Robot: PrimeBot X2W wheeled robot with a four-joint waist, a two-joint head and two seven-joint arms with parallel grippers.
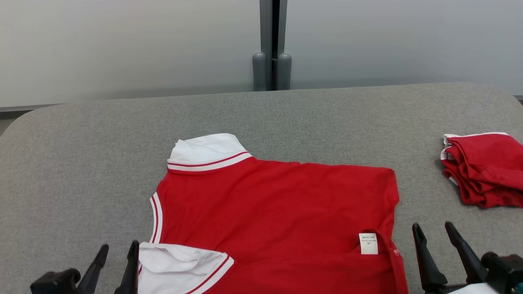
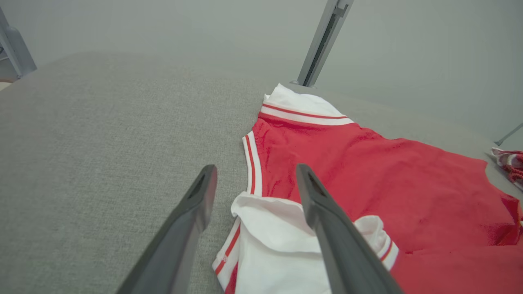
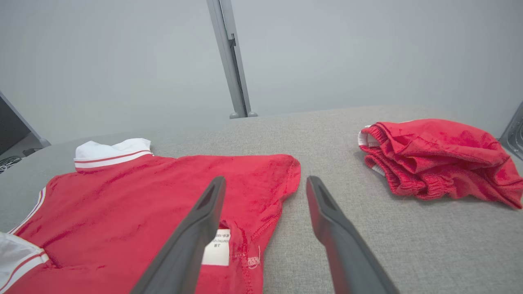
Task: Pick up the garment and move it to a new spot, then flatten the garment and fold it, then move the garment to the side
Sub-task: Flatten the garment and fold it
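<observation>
- Right in front of the robot, on the gray padded table (image 1: 102, 163), the red shirt (image 1: 278, 204) is lying spread out sideways, with its white sleeves to the left and its hem to the right.
- The left gripper (image 1: 119, 245) is hovering over the near white sleeve (image 1: 175, 261), fingers spread apart and holding nothing.
- The right gripper (image 1: 432, 224) is gaping wide too, empty, just beside the hem by the care label (image 1: 368, 243).
- The fabric is looking thin and floppy, so I'm guessing it's weighing next to nothing and sagging wherever it's unsupported.
- I'd be pinching stitched edges: the sleeve cuff on the left, a hem corner on the right.
- Another folded red garment (image 1: 482, 167) is sitting well apart, far right.
</observation>
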